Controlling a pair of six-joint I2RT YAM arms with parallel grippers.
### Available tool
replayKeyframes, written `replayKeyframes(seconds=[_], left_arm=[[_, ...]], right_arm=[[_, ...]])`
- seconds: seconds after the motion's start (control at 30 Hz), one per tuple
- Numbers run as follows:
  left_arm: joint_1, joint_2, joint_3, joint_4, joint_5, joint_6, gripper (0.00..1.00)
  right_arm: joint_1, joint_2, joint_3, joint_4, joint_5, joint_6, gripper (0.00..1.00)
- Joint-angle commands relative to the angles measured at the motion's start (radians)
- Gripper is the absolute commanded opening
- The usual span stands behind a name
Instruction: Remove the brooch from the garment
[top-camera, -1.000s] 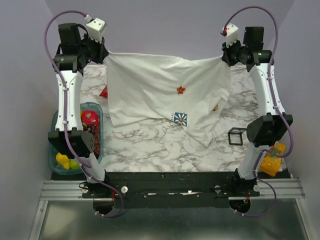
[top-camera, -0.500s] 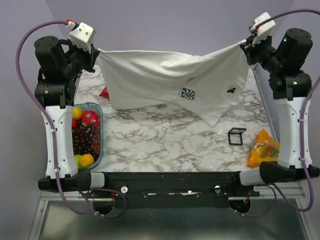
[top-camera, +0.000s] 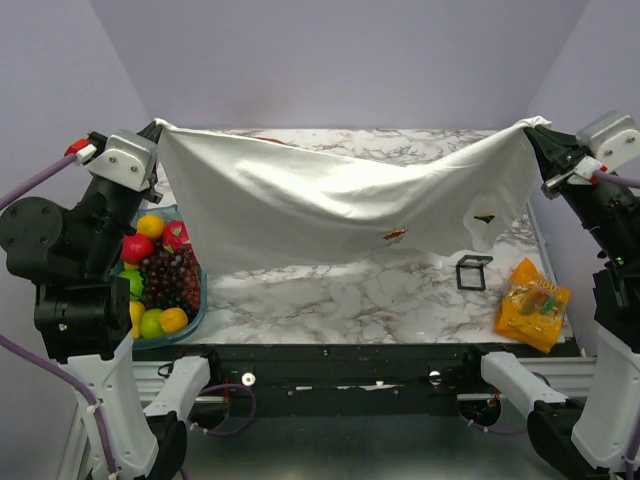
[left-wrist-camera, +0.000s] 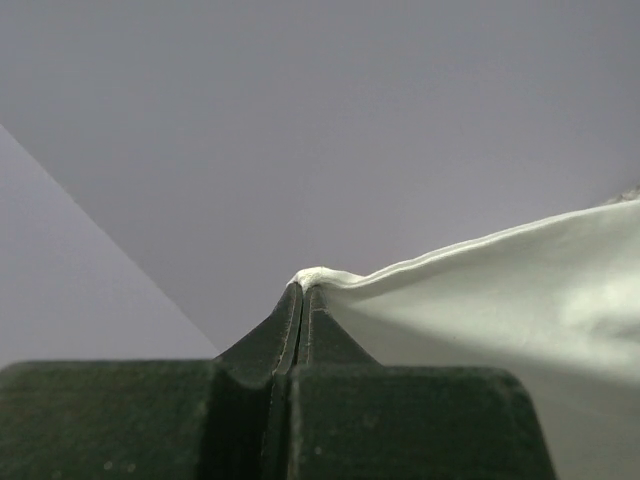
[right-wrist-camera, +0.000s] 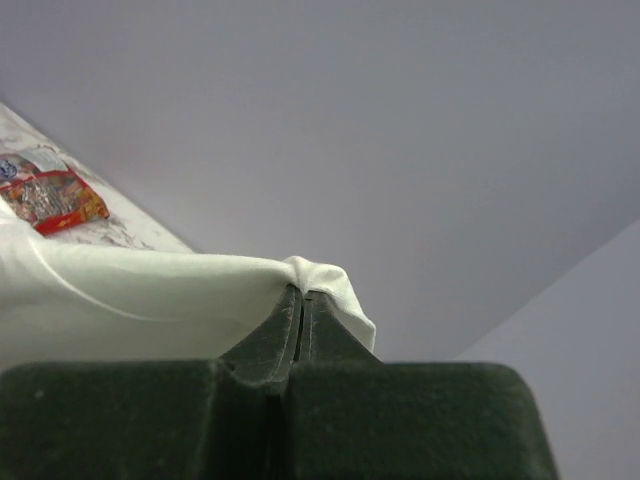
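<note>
Top view, both arms raised. The left gripper (top-camera: 157, 131), at 10 o'clock of the table (top-camera: 350, 300), and the right gripper (top-camera: 533, 130), at 2 o'clock, each pinch one upper corner of the white shirt (top-camera: 300, 200). The cloth hangs between them as a wide sheet, sagging in the middle, its lower edge close above the marble top.

The brooch (top-camera: 394, 235), a small orange-red mark, sits on the shirt low down, toward 5 o'clock from the cloth's middle and just above the lower hem. A small dark patch (top-camera: 484, 216) lies at 3 o'clock of the brooch, near the right sleeve.

Left wrist view: the two dark fingers (left-wrist-camera: 285, 335) are pressed together with no gap, and a fold of white hem is caught at their tips.

Right wrist view: the fingers (right-wrist-camera: 285, 335) are likewise closed flat against each other, a bunched corner of the cloth clamped at the tips. A red packet (right-wrist-camera: 55, 198) lies on the table at 10 o'clock of this view.

On the table: a blue tray (top-camera: 203, 295) of fruit (top-camera: 160, 270) at 9 o'clock, a black square frame (top-camera: 472, 272) at 4 o'clock of the brooch, and an orange bag (top-camera: 535, 303) at 4 o'clock of the table.
</note>
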Motion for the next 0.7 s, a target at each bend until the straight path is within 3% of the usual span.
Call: replayKeyframes(seconds=[0.0, 0.17, 0.4, 0.53, 0.67], left_arm=[[0.006, -0.005, 0.061, 0.033, -0.047, 0.022, 0.00], [0.006, 0.000, 0.003, 0.025, -0.060, 0.046, 0.00], [0.006, 0.004, -0.244, 0.090, -0.066, 0.086, 0.00], [0.006, 0.076, -0.400, 0.136, -0.057, 0.121, 0.00], [0.005, 0.211, -0.535, 0.203, -0.050, 0.132, 0.00]], right_arm=[[-0.002, -0.012, 0.055, 0.073, -0.016, 0.036, 0.00], [-0.002, 0.004, 0.008, 0.090, -0.040, 0.026, 0.01], [-0.002, -0.012, -0.334, 0.239, -0.028, -0.048, 0.01], [-0.003, 0.111, -0.410, 0.299, -0.051, -0.050, 0.00], [0.000, 0.363, -0.405, 0.330, -0.108, -0.050, 0.00]])
